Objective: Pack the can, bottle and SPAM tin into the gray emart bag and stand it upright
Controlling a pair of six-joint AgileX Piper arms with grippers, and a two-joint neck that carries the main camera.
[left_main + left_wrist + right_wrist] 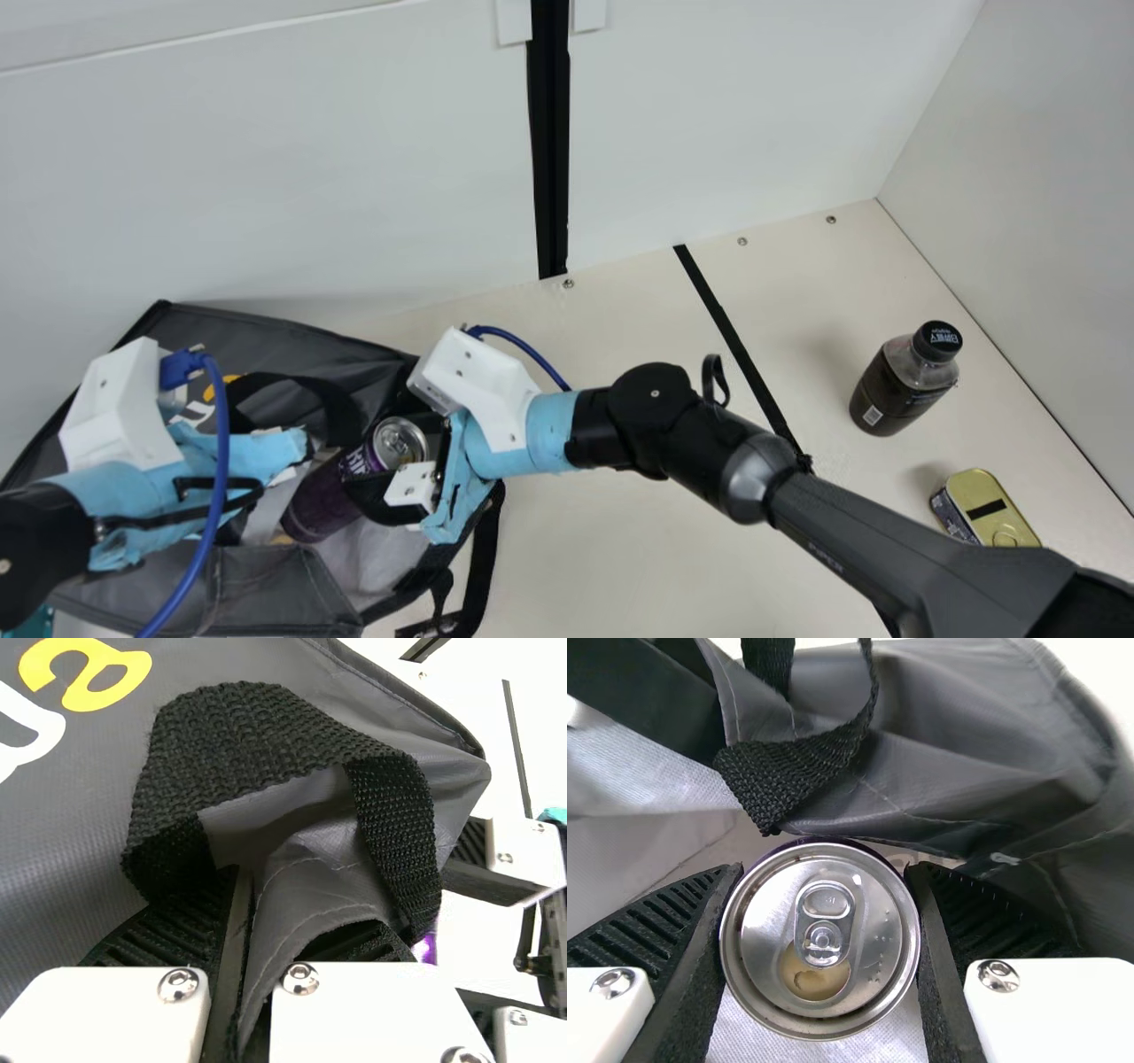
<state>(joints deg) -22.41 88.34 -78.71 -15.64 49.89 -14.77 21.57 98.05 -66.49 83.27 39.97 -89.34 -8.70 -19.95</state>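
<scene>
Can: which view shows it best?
Right wrist view: the can faces the camera lid-on, in the right gripper. Main view: tilted, purple side partly covered. Left wrist view: purple sliver by the handle, likely its side.

Main view: pale grey-white wall panels behind cream table; black vertical strip between panels. Black line across tabletop; small round metal fittings near its rear edge.

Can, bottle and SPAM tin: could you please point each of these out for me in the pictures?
Can (819,939): right wrist view, on its top, by the pull tab.
Bottle (899,385): main view, on its dark body.
SPAM tin (985,510): main view, on its lid.
</scene>
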